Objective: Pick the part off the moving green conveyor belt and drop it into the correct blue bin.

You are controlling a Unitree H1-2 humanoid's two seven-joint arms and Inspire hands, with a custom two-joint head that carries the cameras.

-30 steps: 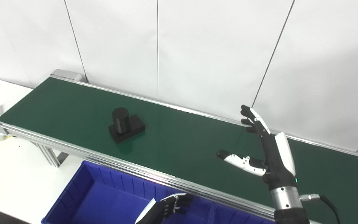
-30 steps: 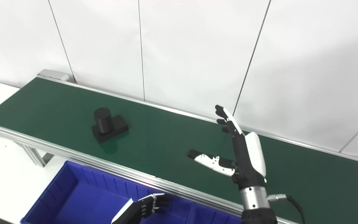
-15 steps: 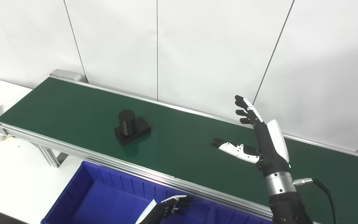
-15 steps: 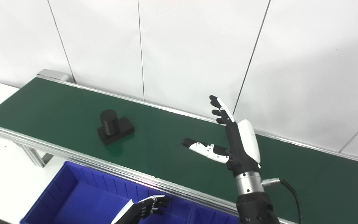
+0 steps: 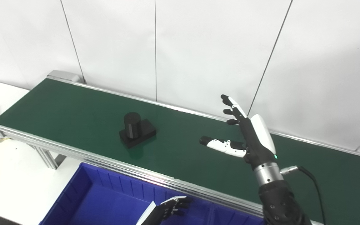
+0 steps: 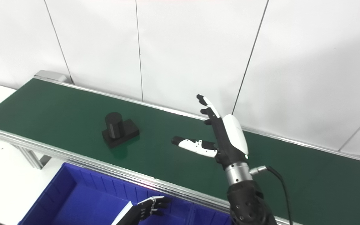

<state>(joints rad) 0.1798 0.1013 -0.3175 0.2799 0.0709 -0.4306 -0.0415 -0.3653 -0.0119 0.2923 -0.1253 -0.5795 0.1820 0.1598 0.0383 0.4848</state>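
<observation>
Conveyor belt [image 5: 73, 109] filled most of the scene, a long green strip running from the far left down toward the near right, framed by aluminium rails and backed by a white panelled wall [image 5: 198, 47]. Below its near rail sat the blue bin [image 5: 105, 200], placed so that a part lifted off the belt would need only a short carry over the rail before being let go; a divider showed toward its right.

On the belt, left of centre, rested the part [image 5: 137, 131]: a flat black block with a short upright cylinder on top, untouched and well apart from either hand.

The right hand [image 5: 245, 137] was raised over the belt to the right of the part, palm turned toward it, fingers spread wide and pointing up and away, thumb stretched out leftward. It gripped nothing. That pose looked like a waiting catch, set in the part's likely path.

The left hand [image 5: 170, 207] hung low over the bin, fingers curled, seemingly empty; how tightly it was closed could not be told.
</observation>
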